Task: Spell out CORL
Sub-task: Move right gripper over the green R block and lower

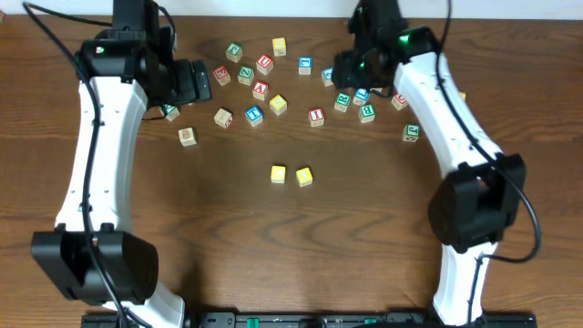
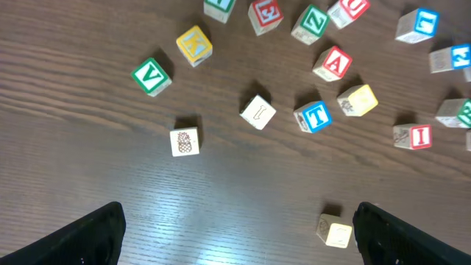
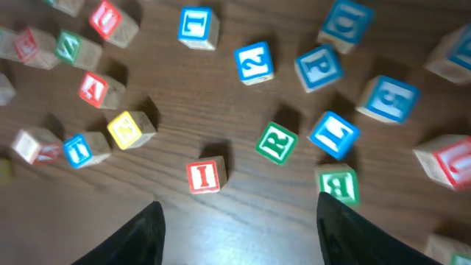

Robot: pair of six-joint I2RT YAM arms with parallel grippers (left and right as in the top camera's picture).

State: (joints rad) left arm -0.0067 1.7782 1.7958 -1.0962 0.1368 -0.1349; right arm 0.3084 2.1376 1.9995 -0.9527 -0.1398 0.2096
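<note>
Two yellow-topped cubes (image 1: 278, 173) (image 1: 304, 176) sit side by side at mid-table; one of them (image 2: 337, 233) shows low in the left wrist view beside my right-hand finger (image 2: 397, 235). The green R cube (image 3: 277, 143) (image 1: 342, 100) lies on the wood ahead of my right gripper (image 3: 239, 243), with a blue cube that looks like an L (image 3: 333, 135) just to its right. The right jaws stand apart above bare wood with nothing between them. My left gripper (image 2: 235, 246) (image 1: 202, 82) is wide open and holds nothing.
Many other letter cubes are scattered along the back of the table: a red I (image 3: 204, 176), a green B (image 3: 338, 183), a blue T (image 2: 315, 116), a green V (image 2: 151, 75), and a pineapple cube (image 2: 184, 141). Both arm bases stand at the table's front edge.
</note>
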